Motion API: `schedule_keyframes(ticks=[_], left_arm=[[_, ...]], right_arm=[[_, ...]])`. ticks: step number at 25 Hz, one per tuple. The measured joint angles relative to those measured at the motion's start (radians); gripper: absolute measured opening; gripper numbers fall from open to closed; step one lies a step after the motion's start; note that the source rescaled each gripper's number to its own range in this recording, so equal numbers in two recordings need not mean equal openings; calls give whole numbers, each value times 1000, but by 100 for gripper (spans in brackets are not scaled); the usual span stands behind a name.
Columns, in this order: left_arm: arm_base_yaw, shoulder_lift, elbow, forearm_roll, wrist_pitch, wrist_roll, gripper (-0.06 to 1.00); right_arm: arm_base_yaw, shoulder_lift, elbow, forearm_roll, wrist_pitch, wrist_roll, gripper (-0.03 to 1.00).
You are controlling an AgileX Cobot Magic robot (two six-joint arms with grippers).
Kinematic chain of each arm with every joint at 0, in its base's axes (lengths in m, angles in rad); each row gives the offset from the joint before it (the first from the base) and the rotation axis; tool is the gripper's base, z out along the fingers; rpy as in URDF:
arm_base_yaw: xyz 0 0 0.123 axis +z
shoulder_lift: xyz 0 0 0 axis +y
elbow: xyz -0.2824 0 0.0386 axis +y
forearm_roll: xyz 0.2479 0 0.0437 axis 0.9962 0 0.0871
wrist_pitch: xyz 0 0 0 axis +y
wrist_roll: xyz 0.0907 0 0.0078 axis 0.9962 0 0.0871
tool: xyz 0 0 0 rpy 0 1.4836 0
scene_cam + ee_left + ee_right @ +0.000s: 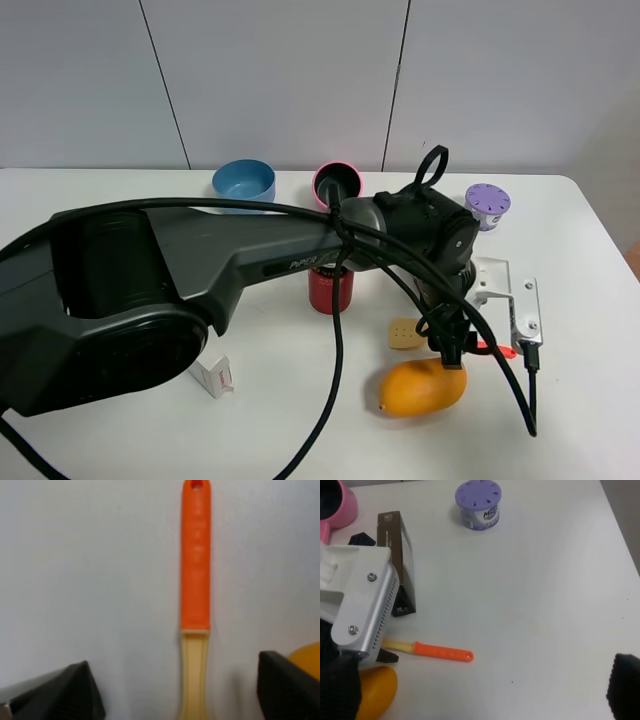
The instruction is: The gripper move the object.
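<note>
The spatula [404, 333] lies flat on the table [600, 300], right of centre and toward the near edge. Its yellow blade points left and its orange handle points right. My left gripper [172, 685] reaches across the middle and hangs over the spatula's neck. Its jaws are spread wide, with one finger [60, 695] on each side of the yellow neck, and neither touches it. A mango [422, 388] sits just on the near side of the blade, close by one finger. A red can [330, 290] stands to the left and farther back. A purple tub [487, 205] is far right, and a pink saucepan [336, 185] and a blue bowl [244, 182] sit along the far edge. Of my right gripper [624, 690] only one dark edge shows, but its jaws are wide open.
</note>
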Motion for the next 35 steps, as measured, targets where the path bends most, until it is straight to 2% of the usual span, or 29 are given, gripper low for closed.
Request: schedule_keyframes(ticks=[9,11,15,20,28,35], left_arm=[[0,-110,0,-7,40,-70,67],[0,-138,0,-10,46,-99,72],[10,-188,0,-12,47,-122,90],[45,-239,0,-11,77,-187,93],[145,-321,0,17,166,-316,93],[297,-423,0,38,175,-333,93]], right_arm=[[0,0,0,0,0,0,100],[0,0,0,0,0,0,100],[0,0,0,0,0,0,100],[0,0,0,0,0,0,100],[0,0,0,0,0,0,100],[0,0,0,0,0,0,100]])
